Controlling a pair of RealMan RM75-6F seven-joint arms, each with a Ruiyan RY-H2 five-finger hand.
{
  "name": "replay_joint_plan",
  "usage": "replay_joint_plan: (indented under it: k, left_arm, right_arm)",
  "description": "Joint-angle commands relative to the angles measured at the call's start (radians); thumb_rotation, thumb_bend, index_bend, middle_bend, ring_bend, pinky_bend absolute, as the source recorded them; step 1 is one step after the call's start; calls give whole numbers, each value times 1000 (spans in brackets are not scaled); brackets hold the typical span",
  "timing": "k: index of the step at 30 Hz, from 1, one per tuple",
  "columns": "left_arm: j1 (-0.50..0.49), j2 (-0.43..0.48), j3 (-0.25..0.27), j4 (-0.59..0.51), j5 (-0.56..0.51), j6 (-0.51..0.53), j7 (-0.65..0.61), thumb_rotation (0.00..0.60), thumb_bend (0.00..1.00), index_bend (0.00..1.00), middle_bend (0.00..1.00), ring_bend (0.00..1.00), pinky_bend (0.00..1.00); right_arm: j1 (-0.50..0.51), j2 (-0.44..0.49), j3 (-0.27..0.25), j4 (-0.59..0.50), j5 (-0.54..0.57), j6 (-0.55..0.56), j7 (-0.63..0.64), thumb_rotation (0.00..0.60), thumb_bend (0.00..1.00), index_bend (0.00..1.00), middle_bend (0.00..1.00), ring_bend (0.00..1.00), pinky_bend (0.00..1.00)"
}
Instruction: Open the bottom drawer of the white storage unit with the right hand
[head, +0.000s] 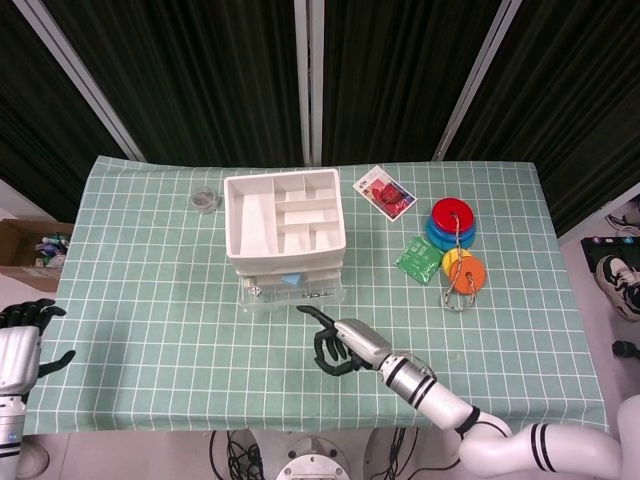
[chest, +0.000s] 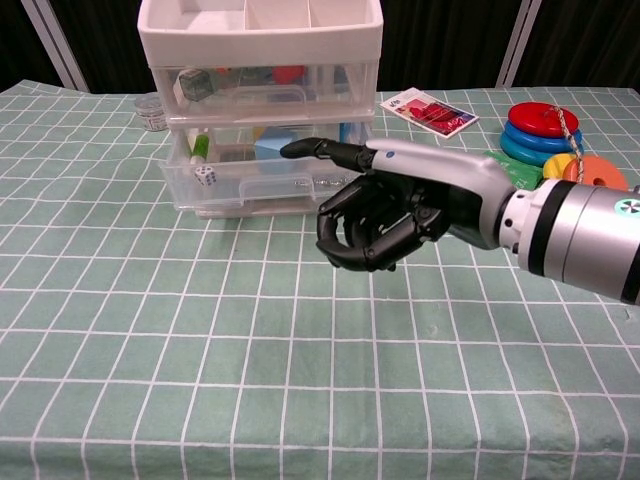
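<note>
Bottom drawer: it sits at the foot of the white unit, near the middle of the table, and it stands pulled out toward me, past the drawers above. I judge the opening as only partly done.
Contents: I see a die, a blue block and some small items inside; they can slide if I jerk.
Handling: the drawer is thin clear plastic, so I expect it light, smooth and a little flexible. The unit is light too and may slide on the cloth if I pull hard.
Where to hold: I would hook the front lip at its middle, where the recessed handle is, not at a corner, so that it does not skew.
Right hand: it is just in front of the drawer, not touching it, fingers curled in on nothing, one finger pointing out straight.
Left hand: at the table's left edge, well apart, fingers spread, holding nothing.
Further out: a small jar, a card, a green packet and coloured rings.
</note>
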Motion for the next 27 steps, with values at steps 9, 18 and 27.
replay_joint_plan:
  k: [9,18,27]
  left_arm:
    - [-2,5,0,-12,-8,-10,14,600,25,365,255,210,207]
    - [1,1,2,-5,-13,-12,8,600,25,375,255,210,207]
    - [0,-3,2,4,-12,-14,1,600,25,375,255,210,207]
  right_arm:
    - [57,-14,64,58,212,-30,-139,600,370,0,597,680,727]
    - [53,-3,47,36,257,-22,-179,600,382,176,608,683,732]
    - [15,52,2,-46,192,-6,-163,600,385,207,609,684,733]
